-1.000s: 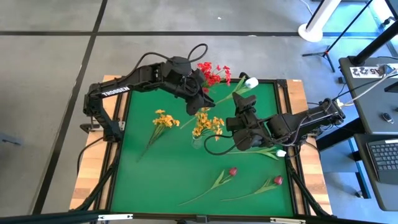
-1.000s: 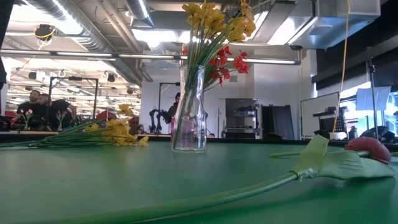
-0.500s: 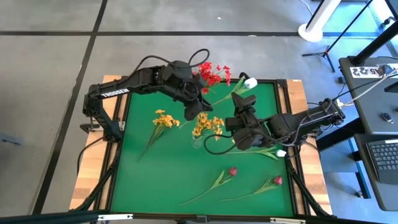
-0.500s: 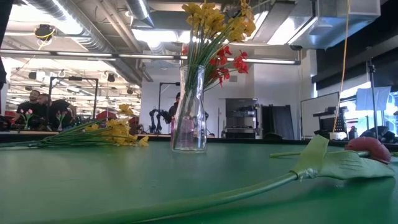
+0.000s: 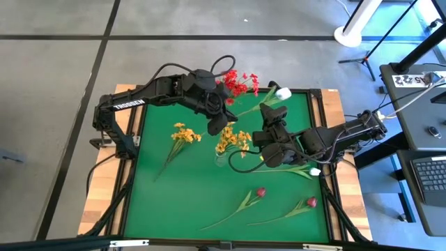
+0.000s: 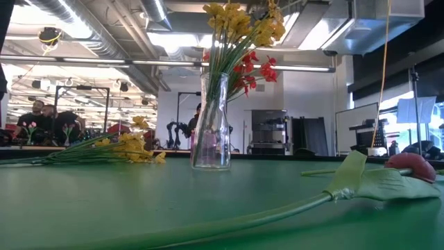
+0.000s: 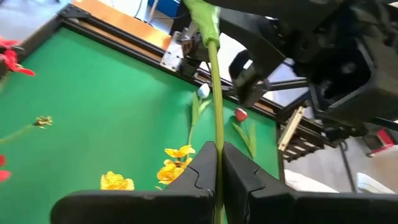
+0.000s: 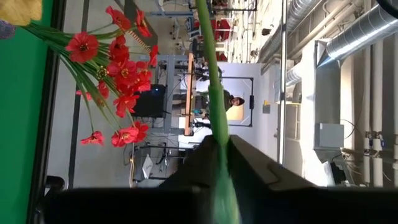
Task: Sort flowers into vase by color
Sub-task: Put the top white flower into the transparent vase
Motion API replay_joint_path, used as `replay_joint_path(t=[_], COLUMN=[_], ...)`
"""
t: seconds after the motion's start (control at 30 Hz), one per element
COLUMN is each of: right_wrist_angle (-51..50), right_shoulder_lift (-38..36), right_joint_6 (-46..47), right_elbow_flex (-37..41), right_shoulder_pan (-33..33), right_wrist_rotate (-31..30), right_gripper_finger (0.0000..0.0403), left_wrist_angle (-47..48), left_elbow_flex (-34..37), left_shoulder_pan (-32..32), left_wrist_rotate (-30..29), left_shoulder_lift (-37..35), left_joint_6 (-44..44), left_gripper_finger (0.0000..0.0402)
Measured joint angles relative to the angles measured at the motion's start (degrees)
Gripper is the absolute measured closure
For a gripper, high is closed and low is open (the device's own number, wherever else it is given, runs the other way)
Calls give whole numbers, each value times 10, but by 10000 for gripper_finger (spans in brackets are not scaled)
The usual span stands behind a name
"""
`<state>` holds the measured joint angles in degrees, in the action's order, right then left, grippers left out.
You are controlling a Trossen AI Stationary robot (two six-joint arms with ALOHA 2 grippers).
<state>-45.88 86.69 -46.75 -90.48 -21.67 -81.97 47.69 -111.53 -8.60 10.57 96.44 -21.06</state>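
Observation:
A white-bud flower (image 5: pixel 282 92) on a long green stem (image 5: pixel 251 107) is held off the table between both arms, over its far middle. My left gripper (image 5: pixel 223 125) is shut on the stem end away from the bud. My right gripper (image 5: pixel 273 111) is starting to open on the stem nearer the bud. A clear glass vase (image 6: pixel 211 125) stands mid-table with a yellow-orange bunch (image 5: pixel 231 140) upright in it. A red bunch (image 5: pixel 237 82) shows at the far edge. The low view shows neither gripper. My left gripper pinches the green stem (image 7: pixel 216 140) between its two fingers, which lie across it. The stem runs on from the fingers toward the right gripper (image 7: pixel 249 68) and is lifted clear of the table. My right gripper has the same stem (image 8: pixel 216 118) between its two fingers. The stem runs straight out past them, clear of the table.
A second yellow-orange bunch (image 5: pixel 182 134) lies on the table's left half. Another white bud (image 5: pixel 315 171) lies near the right edge. Two dark-red buds (image 5: pixel 260 192) (image 5: pixel 311 202) lie toward the near right. A raised frame (image 5: pixel 320 125) borders the green mat.
My left gripper has barely moved. The white bud and my right arm have stayed where they were.

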Motion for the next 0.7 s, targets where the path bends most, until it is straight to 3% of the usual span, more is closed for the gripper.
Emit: replay_joint_path(t=[0.27,0.4,0.53,0.7], right_wrist_angle=[35,24,-36,-85], right_shoulder_lift=[-10,-34,-79,-140], right_joint_6=[12,105,262,440], right_elbow_flex=[0,0,0,0], right_shoulder_pan=[-47,-83,-115,-137], right_wrist_rotate=[-4,12,61,175], right_gripper_finger=[219,157,131,132], left_wrist_angle=[-10,-21,-58,-127], left_elbow_flex=[0,1,1,8], left_shoulder_pan=[-4,0,35,124], left_wrist_rotate=[-64,-123,-196,-288], left_shoulder_lift=[-12,-35,-81,-129], left_joint_6=[22,45,86,161], left_gripper_finger=[400,401,401,401])
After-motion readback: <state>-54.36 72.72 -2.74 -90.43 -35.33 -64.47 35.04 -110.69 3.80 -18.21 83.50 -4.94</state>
